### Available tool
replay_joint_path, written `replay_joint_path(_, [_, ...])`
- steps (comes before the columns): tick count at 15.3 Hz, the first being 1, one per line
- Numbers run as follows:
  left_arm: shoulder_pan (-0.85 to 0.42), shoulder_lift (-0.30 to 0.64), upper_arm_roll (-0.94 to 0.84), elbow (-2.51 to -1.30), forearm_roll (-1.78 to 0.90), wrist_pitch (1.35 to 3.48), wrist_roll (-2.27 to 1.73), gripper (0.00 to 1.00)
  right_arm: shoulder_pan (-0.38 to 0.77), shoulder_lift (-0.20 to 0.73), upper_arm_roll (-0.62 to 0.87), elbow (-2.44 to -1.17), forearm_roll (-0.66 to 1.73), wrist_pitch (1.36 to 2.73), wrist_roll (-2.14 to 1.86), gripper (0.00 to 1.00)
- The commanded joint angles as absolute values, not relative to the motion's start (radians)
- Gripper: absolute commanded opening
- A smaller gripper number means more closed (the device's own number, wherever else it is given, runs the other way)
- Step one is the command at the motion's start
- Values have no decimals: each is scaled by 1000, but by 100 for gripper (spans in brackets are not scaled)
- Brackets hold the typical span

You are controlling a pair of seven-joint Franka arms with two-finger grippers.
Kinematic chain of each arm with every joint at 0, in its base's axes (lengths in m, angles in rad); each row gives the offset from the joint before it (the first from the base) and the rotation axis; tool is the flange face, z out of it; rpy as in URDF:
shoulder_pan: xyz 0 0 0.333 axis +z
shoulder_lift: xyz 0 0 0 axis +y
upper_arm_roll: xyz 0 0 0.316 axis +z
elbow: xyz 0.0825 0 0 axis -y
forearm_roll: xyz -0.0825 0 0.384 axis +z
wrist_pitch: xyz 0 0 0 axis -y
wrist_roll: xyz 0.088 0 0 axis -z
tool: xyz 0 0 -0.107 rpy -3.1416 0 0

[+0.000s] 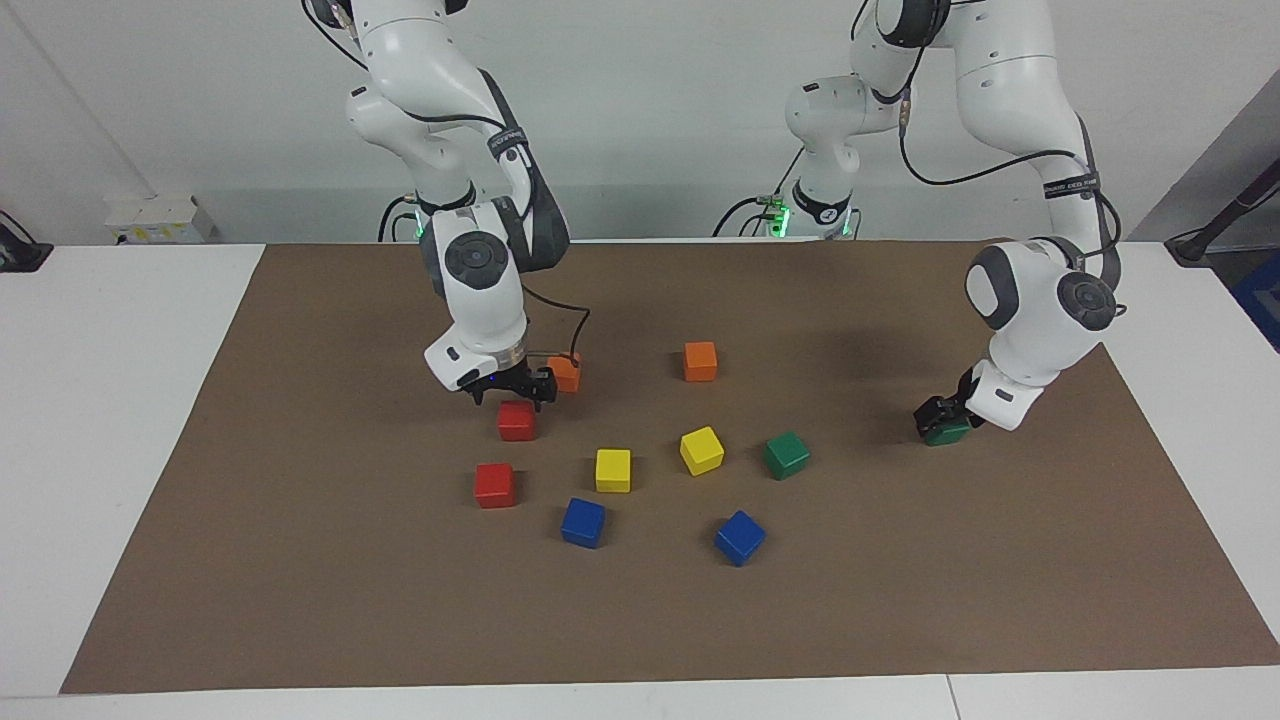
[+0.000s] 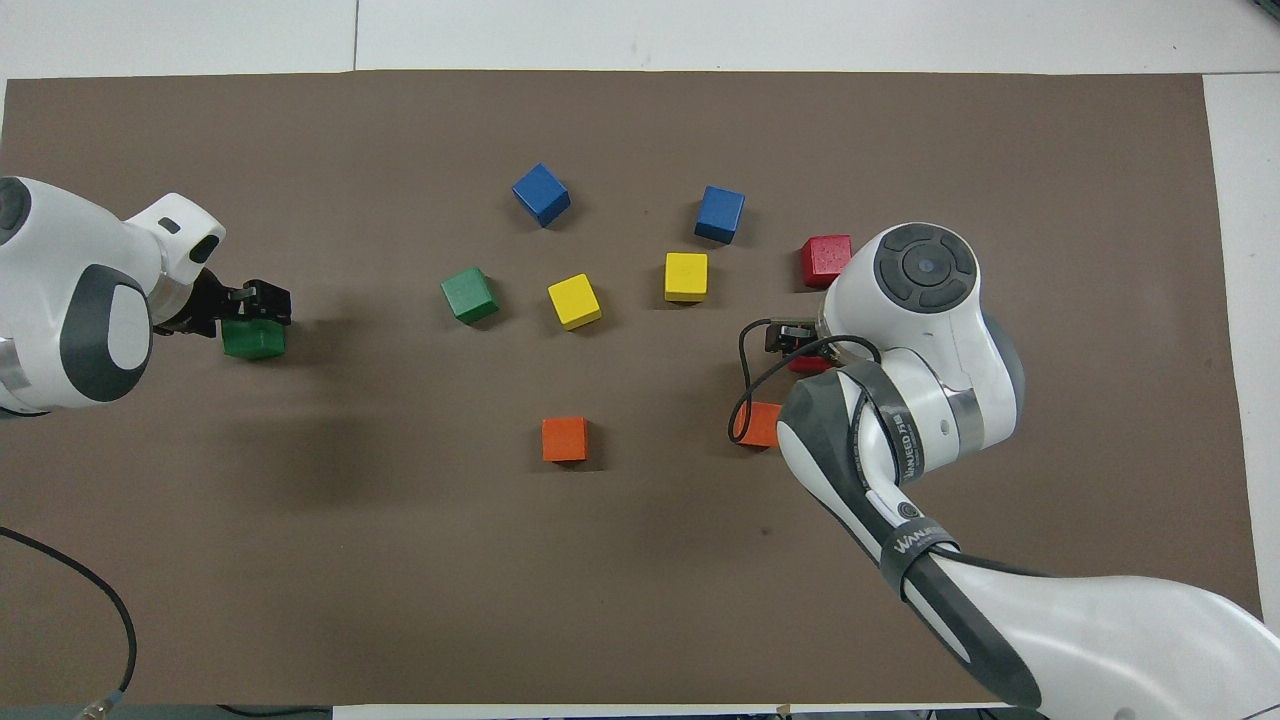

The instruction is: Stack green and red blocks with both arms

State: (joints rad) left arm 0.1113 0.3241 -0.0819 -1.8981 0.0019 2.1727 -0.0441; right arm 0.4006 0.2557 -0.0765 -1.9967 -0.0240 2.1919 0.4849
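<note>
One red block lies on the mat just under my right gripper, which hangs open and clear of it. In the overhead view the right arm hides most of this red block. A second red block sits a little farther from the robots. At the left arm's end of the mat, a green block rests on the mat with my left gripper open and low over its top. From above, the left gripper overlaps the green block. Another green block sits near the middle.
Two orange cubes lie nearer the robots, one right beside the right gripper. Two yellow cubes and two blue cubes sit among the blocks on the brown mat.
</note>
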Motion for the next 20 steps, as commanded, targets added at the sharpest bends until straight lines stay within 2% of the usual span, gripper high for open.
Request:
replay_joint_path(1, [71,344,-83,-1757,25,2030,-116,100,394,233,-71,-2049,-32,2241,474,100])
replay_joint_path(3, [14,365,-83,-1688,25,1976,-252,100,394,232,-72,-2078,-32,2284,476,100])
replay_joint_path(6, [-95,367,-83,-1692,26,1993,-499,100,403,224,-71,-2094,-32,2290,489,100])
replay_joint_path(7, [-127,365,-83,-1701,26,1994,-547,100,403,224,-71,-2098,-32,2295,486,96])
replay_joint_path(10, [-192,362,-84,-1735,26,2064,-685,100,397,224,-72,-2094,-32,2295,474,68])
replay_joint_path(16, [-281,403,-81,-1717,25,2128,-841,100,393,229,-72,-2085,-32,2298,482,43])
replay_joint_path(20, [-291,448,-83,-1701,58,2176,-845,100,394,230,-72,-2080,-32,2293,482,18])
